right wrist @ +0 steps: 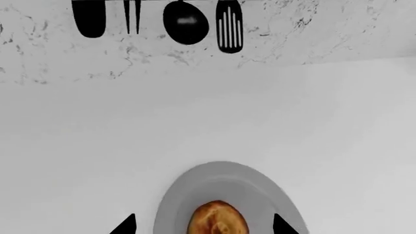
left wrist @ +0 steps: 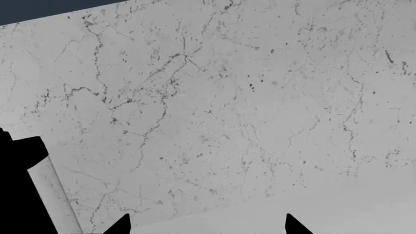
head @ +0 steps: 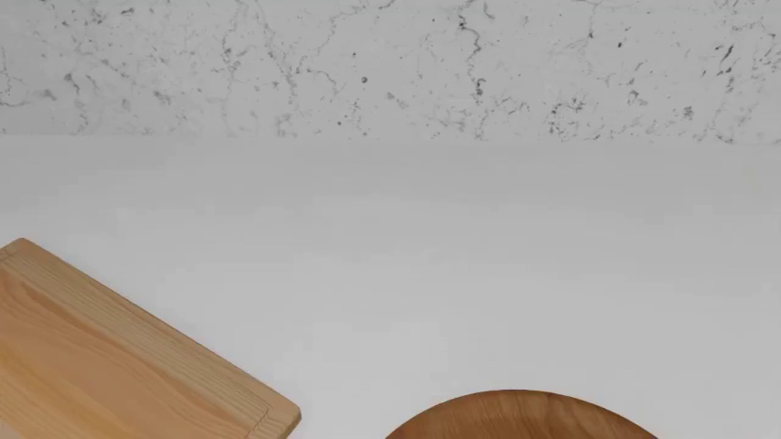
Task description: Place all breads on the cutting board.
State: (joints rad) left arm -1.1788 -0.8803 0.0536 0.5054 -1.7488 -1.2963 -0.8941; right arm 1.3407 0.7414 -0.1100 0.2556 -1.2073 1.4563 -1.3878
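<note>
Counter [head: 464, 265]: white, runs back to a marble-veined wall [head: 390, 64]; no arm shows in the head view.
Cutting board [head: 98, 366]: pale pine, only two corners in view at the counter's near left edge; its visible part is bare.
Wooden plate [head: 518, 416]: darker, round, cut off at the near edge.
Grey plate [right wrist: 215, 185]: round, on the counter, partly cut off.
Bread [right wrist: 217, 220]: one golden-brown roll on the grey plate, lower part hidden.
Utensils [right wrist: 185, 22]: black, on the wall, tops cropped.
Right claw [right wrist: 202, 225]: spread apart above the roll, holding nothing.
Left claw [left wrist: 206, 226]: only tips visible, parted, facing the marble wall.
</note>
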